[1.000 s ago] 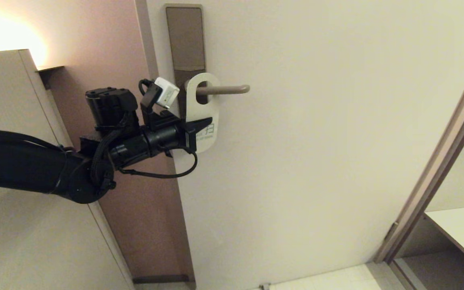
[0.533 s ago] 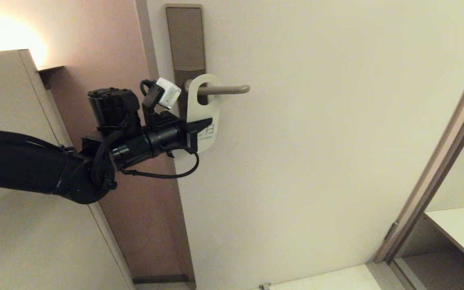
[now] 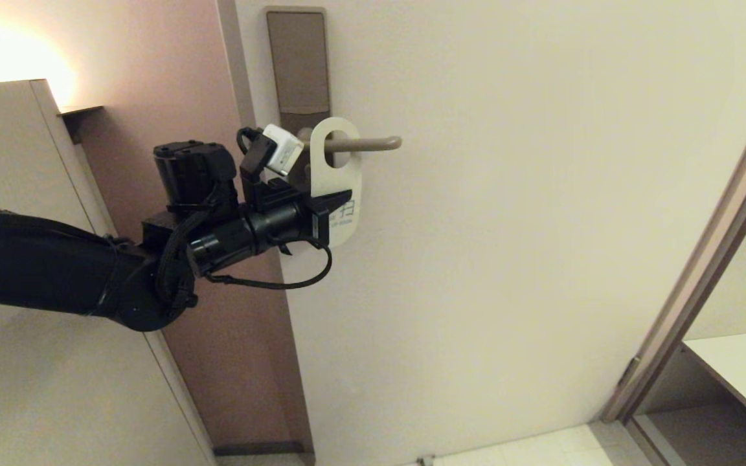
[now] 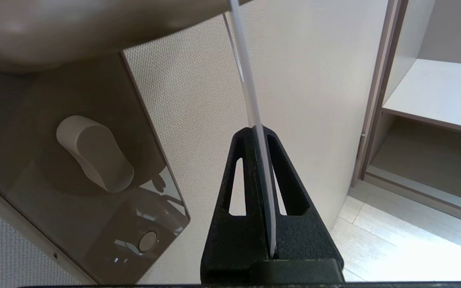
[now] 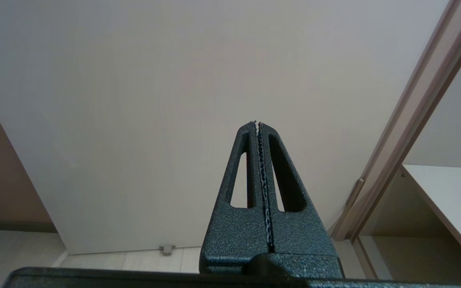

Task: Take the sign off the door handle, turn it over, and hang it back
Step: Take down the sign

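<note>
The sign shows its white side and hangs with its oval hole round the door handle, about midway along the lever. My left gripper reaches in from the left and is shut on the sign's lower left edge. In the left wrist view the sign runs edge-on between the black fingers of the left gripper, and the door handle looms blurred above. My right gripper is shut on nothing and faces the lower door; it is out of the head view.
The tall backplate sits on the door's left edge, with a thumb-turn knob below the lever. A cabinet stands to the left. A door frame and a shelf lie to the right.
My left gripper has carried the sign to the right along the handle, away from the backplate and toward the lever's free end. The grip has stayed shut.
</note>
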`<state>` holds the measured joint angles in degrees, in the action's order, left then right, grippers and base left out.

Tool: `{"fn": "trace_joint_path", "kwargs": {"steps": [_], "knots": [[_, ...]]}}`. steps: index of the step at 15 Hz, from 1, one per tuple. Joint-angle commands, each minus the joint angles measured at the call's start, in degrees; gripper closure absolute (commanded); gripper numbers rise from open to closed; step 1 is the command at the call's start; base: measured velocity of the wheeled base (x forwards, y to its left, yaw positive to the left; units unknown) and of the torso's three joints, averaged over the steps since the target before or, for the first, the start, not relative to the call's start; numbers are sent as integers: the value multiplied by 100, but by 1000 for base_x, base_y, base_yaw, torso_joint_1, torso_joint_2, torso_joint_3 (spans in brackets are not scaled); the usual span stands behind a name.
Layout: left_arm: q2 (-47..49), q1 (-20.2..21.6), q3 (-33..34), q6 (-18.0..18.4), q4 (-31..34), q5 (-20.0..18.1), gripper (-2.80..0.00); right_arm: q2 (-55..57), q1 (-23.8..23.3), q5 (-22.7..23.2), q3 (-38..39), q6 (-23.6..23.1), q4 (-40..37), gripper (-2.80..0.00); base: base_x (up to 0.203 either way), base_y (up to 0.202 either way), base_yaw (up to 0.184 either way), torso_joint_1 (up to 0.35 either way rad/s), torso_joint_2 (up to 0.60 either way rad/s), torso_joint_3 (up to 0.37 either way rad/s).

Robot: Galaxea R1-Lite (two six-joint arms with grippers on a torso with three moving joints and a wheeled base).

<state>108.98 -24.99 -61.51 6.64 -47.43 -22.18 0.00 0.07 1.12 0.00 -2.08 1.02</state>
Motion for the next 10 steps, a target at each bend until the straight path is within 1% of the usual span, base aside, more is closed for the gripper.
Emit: {"fn": "trace_joint_path", "kwargs": {"steps": [1,5,10], "knots": [[12,3,-10,4,-29,-15,0,0,1,2,0,-2,4,0,0,0,0,0,0,0],[97,21,-130,4,35,-15,0,0,1,2,0,-2,4,0,0,0,0,0,0,0],[210,-93,-395,4,179,-15,0,0,1,2,0,-2,4,0,0,0,0,0,0,0]]}}
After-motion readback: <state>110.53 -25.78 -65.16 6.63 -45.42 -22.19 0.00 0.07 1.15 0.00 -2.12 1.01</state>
